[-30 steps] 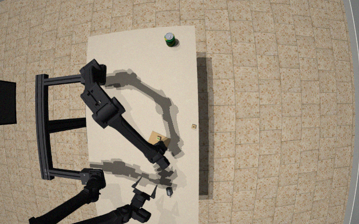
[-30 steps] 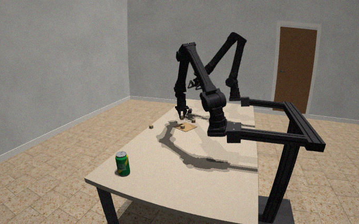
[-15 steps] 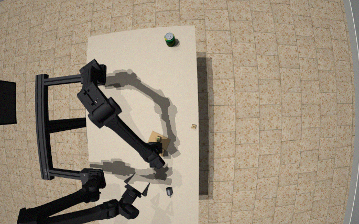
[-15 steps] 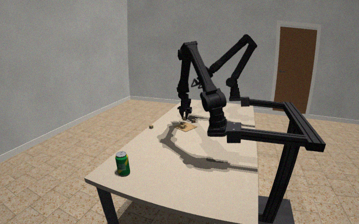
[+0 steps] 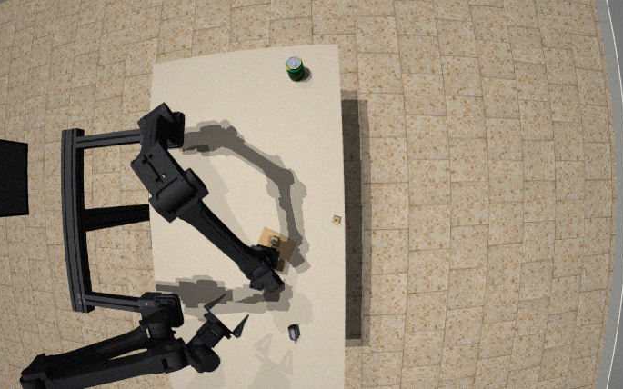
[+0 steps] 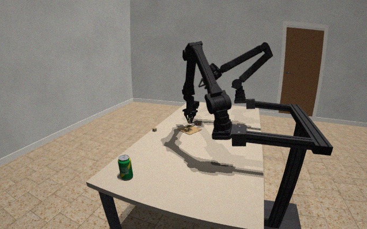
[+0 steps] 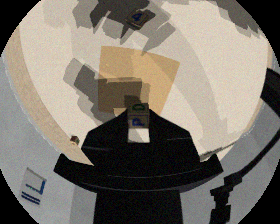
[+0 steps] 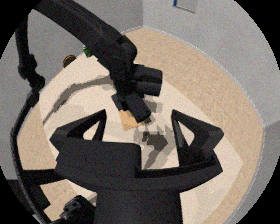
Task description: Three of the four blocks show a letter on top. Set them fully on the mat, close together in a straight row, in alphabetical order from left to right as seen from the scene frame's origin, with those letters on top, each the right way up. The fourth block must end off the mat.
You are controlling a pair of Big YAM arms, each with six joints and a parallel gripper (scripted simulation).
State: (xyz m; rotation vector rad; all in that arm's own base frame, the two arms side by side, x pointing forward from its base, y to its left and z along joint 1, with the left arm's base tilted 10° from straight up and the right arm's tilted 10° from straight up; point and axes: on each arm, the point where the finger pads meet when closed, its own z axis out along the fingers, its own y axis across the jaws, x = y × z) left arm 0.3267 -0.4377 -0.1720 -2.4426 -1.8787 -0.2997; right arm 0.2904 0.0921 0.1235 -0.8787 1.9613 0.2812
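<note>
My left gripper point(image 6: 189, 122) point(image 7: 138, 112) is shut on a small block point(image 7: 138, 121) and holds it above the tan mat point(image 5: 287, 241) point(image 6: 195, 130) point(image 7: 161, 62) point(image 8: 127, 120), near its edge. The held block shows a blue P and a green letter on adjoining faces. A block point(image 5: 274, 240) with a green mark lies on the mat. A block with a blue 4 point(image 6: 197, 123) point(image 7: 137, 18) lies off the mat. Another block point(image 5: 336, 219) point(image 6: 154, 129) point(image 7: 74, 140) lies at the table's far edge; its mark is unreadable. My right gripper point(image 5: 236, 305) is open and empty, away from the mat.
A green can point(image 5: 295, 69) point(image 6: 125, 168) stands near a table corner. A small dark grey object point(image 5: 294, 332) lies on the table beyond my right gripper. The left arm reaches over the table and hides part of the mat in the top view.
</note>
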